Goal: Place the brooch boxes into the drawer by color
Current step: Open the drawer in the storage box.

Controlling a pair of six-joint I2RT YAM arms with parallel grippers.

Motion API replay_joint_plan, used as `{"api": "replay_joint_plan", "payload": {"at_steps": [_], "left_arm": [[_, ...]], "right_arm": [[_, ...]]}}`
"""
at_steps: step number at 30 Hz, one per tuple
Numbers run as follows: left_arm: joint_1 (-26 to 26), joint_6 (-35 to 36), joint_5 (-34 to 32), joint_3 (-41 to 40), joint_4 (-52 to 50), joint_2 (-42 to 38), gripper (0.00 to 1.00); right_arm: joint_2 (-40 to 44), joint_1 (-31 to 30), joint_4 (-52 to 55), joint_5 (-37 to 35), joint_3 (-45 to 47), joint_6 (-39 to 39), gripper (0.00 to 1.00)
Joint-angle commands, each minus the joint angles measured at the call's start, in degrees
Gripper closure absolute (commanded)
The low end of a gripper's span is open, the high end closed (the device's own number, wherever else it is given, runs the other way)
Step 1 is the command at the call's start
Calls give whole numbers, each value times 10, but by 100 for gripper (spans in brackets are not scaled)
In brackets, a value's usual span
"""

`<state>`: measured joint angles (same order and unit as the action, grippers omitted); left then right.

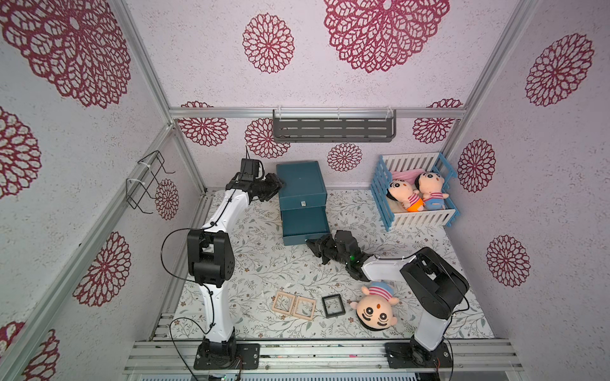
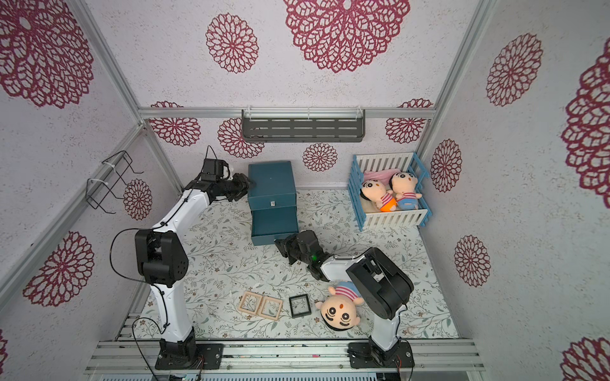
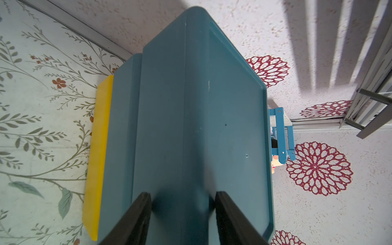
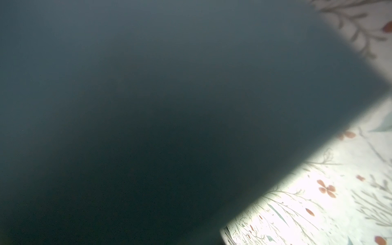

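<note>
Brooch boxes (image 1: 333, 305): three in view; right fingers (image 1: 312, 245) clenched by the blurred drawer (image 4: 148, 106), left fingers (image 3: 135, 216) straddle the cabinet (image 3: 169, 106), grip unclear.

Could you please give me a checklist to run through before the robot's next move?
1. The lower drawer of the teal plastic cabinet is pulled out: ok.
2. Drawer contents: cannot tell.
3. The right gripper is shut at the middle of the drawer's front: ok.
4. The left gripper straddles the cabinet's edge; firm hold: cannot tell.
5. Two light wood-coloured square frames and one black square frame lie flat on the floral mat, unobstructed: ok.
</note>
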<state>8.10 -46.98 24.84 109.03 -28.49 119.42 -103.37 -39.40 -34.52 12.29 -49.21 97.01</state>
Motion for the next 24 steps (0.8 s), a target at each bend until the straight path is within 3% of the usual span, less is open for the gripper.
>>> {"api": "replay_joint_plan", "payload": {"at_steps": [1, 4, 8, 16, 24], "left_arm": [[7, 0, 9, 8, 3, 14, 45], [8, 0, 5, 10, 2, 9, 44], [7, 0, -3, 11, -4, -2, 41], [10, 6, -33, -15, -6, -61, 38], [34, 41, -124, -132, -9, -201, 37]], "right_arm": [[32, -4, 18, 4, -4, -14, 98], [46, -4, 48, -5, -11, -32, 72], [69, 1, 84, -15, -17, -68, 54], [135, 25, 175, -31, -14, -174, 47], [232, 58, 298, -74, -4, -355, 50]]}}
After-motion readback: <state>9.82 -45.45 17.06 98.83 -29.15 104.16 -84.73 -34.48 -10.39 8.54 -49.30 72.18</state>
